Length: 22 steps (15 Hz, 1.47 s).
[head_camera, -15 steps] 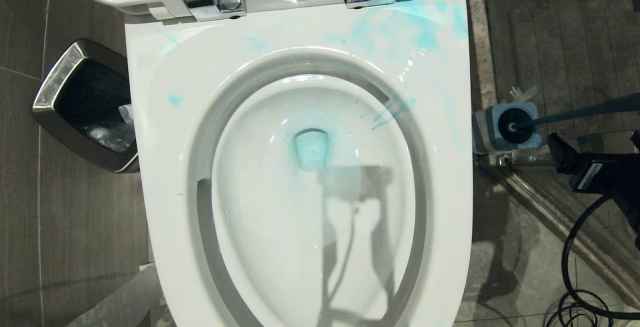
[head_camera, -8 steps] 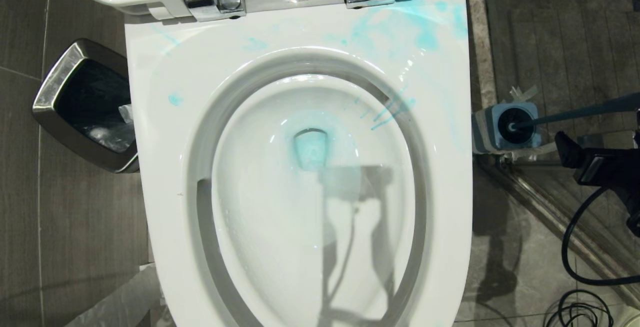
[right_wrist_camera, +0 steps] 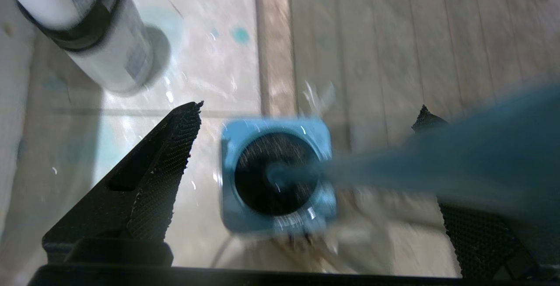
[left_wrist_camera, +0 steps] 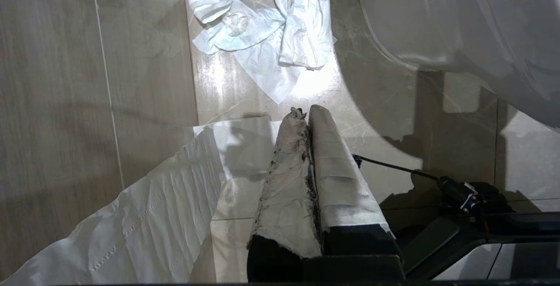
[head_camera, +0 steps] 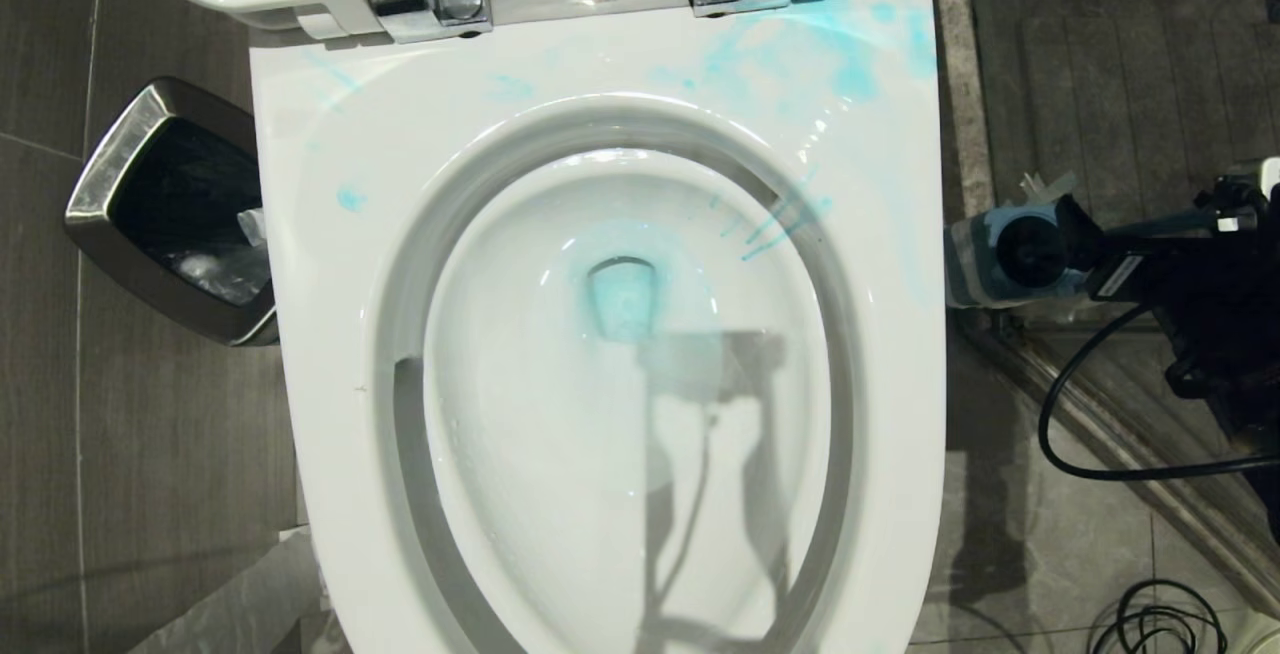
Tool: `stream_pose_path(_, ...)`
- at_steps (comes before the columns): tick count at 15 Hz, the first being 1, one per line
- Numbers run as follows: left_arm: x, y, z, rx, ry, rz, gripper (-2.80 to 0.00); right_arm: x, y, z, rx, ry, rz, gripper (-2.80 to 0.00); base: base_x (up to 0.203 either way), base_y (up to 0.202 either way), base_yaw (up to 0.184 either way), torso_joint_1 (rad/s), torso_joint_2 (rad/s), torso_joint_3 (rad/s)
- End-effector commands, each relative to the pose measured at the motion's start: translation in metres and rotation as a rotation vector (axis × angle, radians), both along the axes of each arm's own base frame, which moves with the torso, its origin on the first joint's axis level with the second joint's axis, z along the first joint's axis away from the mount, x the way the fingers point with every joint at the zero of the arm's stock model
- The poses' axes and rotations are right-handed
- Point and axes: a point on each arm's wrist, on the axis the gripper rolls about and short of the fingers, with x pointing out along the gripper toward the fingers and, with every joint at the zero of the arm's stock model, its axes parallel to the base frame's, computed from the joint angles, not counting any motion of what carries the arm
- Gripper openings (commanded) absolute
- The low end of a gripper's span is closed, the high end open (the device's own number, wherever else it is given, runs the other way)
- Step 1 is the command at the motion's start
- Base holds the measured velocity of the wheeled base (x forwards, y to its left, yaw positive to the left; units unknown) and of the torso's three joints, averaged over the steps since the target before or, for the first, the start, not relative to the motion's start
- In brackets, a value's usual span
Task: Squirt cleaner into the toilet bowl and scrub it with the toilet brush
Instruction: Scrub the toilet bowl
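The white toilet bowl (head_camera: 330,334) stands open, with blue cleaner smeared on its rim (head_camera: 850,74) and tinting the water at the drain (head_camera: 620,296). To its right on the floor, the toilet brush (head_camera: 1022,252) sits in its blue square holder (right_wrist_camera: 236,146), and its teal handle (right_wrist_camera: 459,163) slants away. My right gripper (head_camera: 1090,244) (right_wrist_camera: 310,109) hangs open just over the holder, and the handle crosses in front of one finger. The white cleaner bottle (right_wrist_camera: 96,32) stands on the floor nearby. My left gripper (left_wrist_camera: 306,113), wrapped in white paper, is shut and empty, low beside the toilet base.
A steel trash bin (head_camera: 110,184) stands left of the toilet. A grey mat (head_camera: 1130,104) and a shower threshold (head_camera: 1100,414) lie to the right, with black cable (head_camera: 1150,624) coiled on the floor. Crumpled tissues (left_wrist_camera: 262,36) and a paper sheet (left_wrist_camera: 144,216) lie under the left arm.
My right arm has swung up and leftward in the head view, bringing its open gripper from below the brush handle to right beside the holder. The left arm has not moved.
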Motion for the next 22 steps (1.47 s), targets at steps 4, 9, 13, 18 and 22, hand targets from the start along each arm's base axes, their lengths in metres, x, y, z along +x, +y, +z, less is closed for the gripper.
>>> stream_pose_path(4,0.000,0.000,0.000,0.000,0.000,0.001,-2.80,0.015,0.001,0.002,-0.025,-0.033,0.032,-2.80,0.000,0.000,0.000,0.000,0.00,0.000)
stream_pose_path(9,0.000,0.000,0.000,0.000,0.001,-0.001,-2.80,0.018,-0.007,0.007,-0.080,-0.051,-0.005,-2.80,0.000,0.000,0.000,0.000,0.00,0.000)
stream_pose_path(13,0.000,0.000,0.000,0.000,0.000,-0.001,-2.80,0.016,-0.015,0.010,-0.109,-0.061,0.001,-2.80,0.000,0.000,0.000,0.000,0.00,0.000)
stream_pose_path(18,0.000,0.000,0.000,0.000,0.001,-0.001,-2.80,0.010,-0.015,0.013,-0.107,-0.068,0.003,-2.80,0.000,0.000,0.000,0.000,0.00,0.000)
stream_pose_path(22,0.000,0.000,0.000,0.000,0.001,0.000,-2.80,-0.012,-0.013,0.037,-0.081,-0.160,0.011,-2.80,0.000,0.000,0.000,0.000,0.00,0.000)
